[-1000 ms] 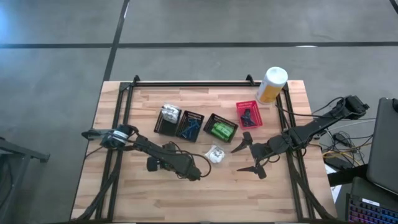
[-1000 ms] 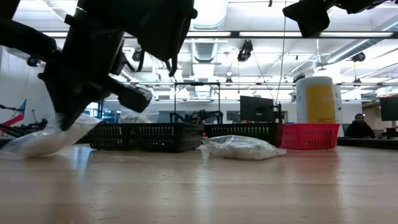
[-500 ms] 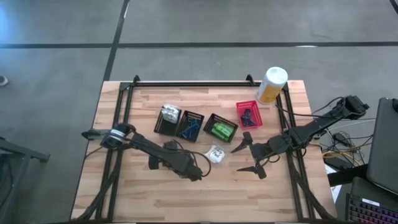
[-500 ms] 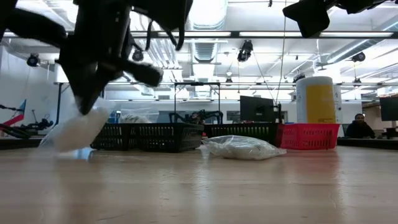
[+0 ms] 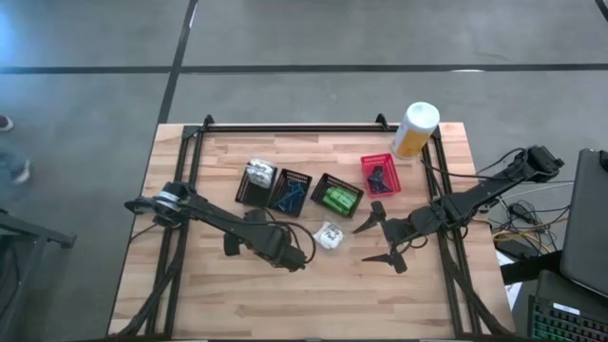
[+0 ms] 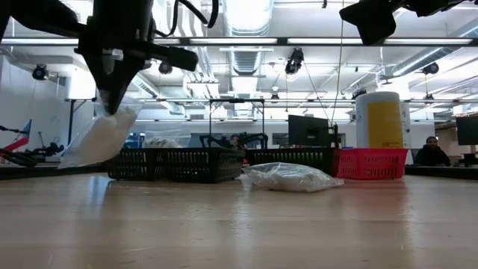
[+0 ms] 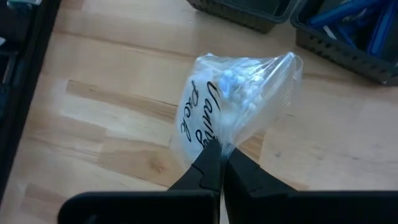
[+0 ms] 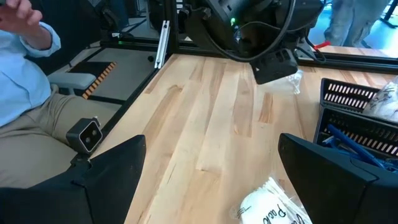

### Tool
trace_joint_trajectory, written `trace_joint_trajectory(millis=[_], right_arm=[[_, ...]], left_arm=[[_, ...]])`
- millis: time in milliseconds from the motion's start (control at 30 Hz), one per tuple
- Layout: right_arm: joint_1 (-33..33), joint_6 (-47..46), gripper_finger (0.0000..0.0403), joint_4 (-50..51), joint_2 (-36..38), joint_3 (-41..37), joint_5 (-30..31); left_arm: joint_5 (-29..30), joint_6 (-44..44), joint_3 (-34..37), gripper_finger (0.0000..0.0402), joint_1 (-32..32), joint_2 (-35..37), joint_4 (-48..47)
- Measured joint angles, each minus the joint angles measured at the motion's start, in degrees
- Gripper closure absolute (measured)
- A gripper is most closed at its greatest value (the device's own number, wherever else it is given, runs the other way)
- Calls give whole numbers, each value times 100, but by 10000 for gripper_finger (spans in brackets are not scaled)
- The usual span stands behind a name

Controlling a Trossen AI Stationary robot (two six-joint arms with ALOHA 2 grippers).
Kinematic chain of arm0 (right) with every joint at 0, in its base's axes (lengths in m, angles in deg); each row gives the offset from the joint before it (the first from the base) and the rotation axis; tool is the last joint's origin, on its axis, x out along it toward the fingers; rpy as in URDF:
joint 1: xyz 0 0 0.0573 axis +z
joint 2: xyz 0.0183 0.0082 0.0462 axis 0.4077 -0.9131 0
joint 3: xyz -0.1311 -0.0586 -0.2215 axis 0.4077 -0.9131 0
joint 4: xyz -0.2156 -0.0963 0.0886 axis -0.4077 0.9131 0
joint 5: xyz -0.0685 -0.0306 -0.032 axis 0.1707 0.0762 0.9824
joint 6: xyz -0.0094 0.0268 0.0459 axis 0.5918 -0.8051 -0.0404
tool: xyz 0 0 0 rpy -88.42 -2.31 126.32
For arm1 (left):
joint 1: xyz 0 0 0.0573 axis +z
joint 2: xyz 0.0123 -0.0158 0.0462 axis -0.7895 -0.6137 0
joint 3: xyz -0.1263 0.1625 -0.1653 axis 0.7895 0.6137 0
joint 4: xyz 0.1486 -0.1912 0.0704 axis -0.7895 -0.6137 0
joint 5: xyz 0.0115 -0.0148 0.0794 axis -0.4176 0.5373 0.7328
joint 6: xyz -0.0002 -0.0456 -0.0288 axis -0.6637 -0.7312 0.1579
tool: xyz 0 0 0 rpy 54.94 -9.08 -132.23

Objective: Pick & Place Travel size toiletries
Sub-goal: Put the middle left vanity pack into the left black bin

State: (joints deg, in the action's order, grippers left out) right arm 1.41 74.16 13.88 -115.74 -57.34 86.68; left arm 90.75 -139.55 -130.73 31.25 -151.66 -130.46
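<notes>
Since the earlier frame the left gripper (image 6: 112, 104) has risen off the bench (image 6: 239, 224) with a clear-wrapped white packet (image 6: 98, 140), which a second ago dragged on the wood and now hangs free, tilted, below the fingers. In the left wrist view the fingers are pinched together on a twist of the packet's wrap (image 7: 239, 99), with the bag's body dangling beyond them above the boards. From above, this gripper (image 5: 306, 258) sits near the bench's middle, in front of the row of baskets. A second white packet (image 5: 329, 235) lies on the bench just beside it, between the two arms. The right gripper (image 5: 382, 237) waits to the right of that packet, jaws spread wide and holding nothing. The black baskets (image 5: 274, 189) already hold white and blue items, the next one (image 5: 337, 196) green ones, and the red basket (image 5: 379, 175) a dark one. The step in hand looks like the carry after the pick. The next move likely calls for swinging the packet over the basket with the white lumps (image 5: 260, 174), lowering it and releasing; the thin hold on the wrap could slip on the way.
</notes>
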Motion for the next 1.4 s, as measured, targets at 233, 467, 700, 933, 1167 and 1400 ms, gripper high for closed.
trace_joint_trajectory(millis=[233,467,700,933,1167,1400], right_arm=[[-2,0,39,0,0,-2,-2],[-2,0,39,4,-1,-2,0],[-2,0,39,2,0,-2,-1],[-1,1,39,2,0,-2,-1],[0,0,39,2,0,-2,-2],[0,0,39,2,0,-2,-1]], left_arm=[[183,-348,-40,401,118,174,6],[297,-1085,-33,401,134,515,50],[851,-1211,-2,401,140,529,70],[759,-1259,-44,401,147,531,197],[629,-1267,-44,401,179,549,260],[753,-2210,-44,401,273,549,260]])
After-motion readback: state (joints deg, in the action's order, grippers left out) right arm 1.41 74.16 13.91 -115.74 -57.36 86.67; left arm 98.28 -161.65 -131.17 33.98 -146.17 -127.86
